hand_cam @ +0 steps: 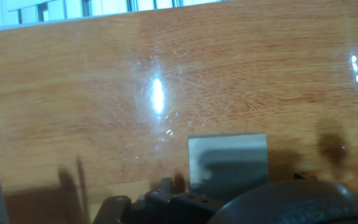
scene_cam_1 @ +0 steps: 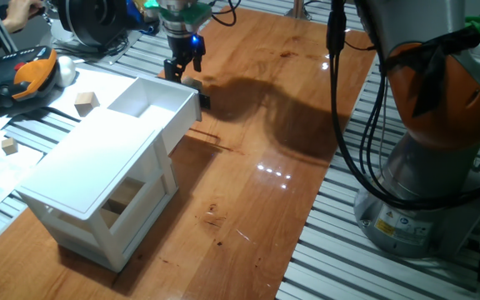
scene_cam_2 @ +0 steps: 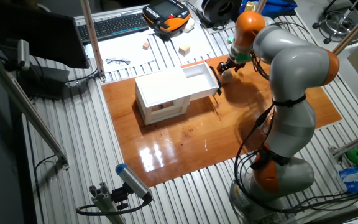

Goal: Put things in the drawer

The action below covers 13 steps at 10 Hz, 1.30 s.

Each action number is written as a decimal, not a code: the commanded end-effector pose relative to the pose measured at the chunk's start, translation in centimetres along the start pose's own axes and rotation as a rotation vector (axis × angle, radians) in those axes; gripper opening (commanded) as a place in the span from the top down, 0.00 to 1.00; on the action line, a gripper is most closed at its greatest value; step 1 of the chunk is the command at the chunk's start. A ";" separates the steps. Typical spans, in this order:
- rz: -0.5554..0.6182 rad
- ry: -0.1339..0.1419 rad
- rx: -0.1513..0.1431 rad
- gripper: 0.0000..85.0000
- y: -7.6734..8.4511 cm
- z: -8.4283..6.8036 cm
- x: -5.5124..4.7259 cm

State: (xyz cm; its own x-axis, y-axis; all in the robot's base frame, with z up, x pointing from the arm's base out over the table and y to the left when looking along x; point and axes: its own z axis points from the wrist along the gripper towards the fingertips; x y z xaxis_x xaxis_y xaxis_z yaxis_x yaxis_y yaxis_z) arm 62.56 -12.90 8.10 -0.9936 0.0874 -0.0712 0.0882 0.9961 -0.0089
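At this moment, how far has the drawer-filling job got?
Done: the drawer is pulled open, but no cube shows inside it. In hand: the gripper is low over a cube just beyond the drawer's front; nothing gripped yet. Left: two cubes sit off the wooden board.

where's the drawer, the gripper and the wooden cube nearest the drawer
drawer (scene_cam_1: 167, 104): one fixed view, on its white side wall.
gripper (scene_cam_1: 182, 73): one fixed view, between the black fingertips.
wooden cube (scene_cam_1: 87, 102): one fixed view, on its top face.
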 end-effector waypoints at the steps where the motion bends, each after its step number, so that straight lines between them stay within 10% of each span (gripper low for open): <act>1: -0.002 -0.001 0.000 0.00 0.0 0.1 0.0; 8: -0.008 0.003 -0.004 0.00 -0.2 0.4 0.4; 11: -0.028 0.022 -0.021 0.60 -0.4 0.1 0.3; 12: -0.031 0.031 -0.028 1.00 -0.5 -0.1 0.3; 13: -0.032 0.034 -0.028 1.00 -0.5 -0.3 0.3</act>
State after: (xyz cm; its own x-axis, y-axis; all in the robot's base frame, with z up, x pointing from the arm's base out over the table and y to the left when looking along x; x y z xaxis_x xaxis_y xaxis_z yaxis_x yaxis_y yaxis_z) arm 62.21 -13.34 8.39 -0.9977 0.0553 -0.0380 0.0547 0.9984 0.0172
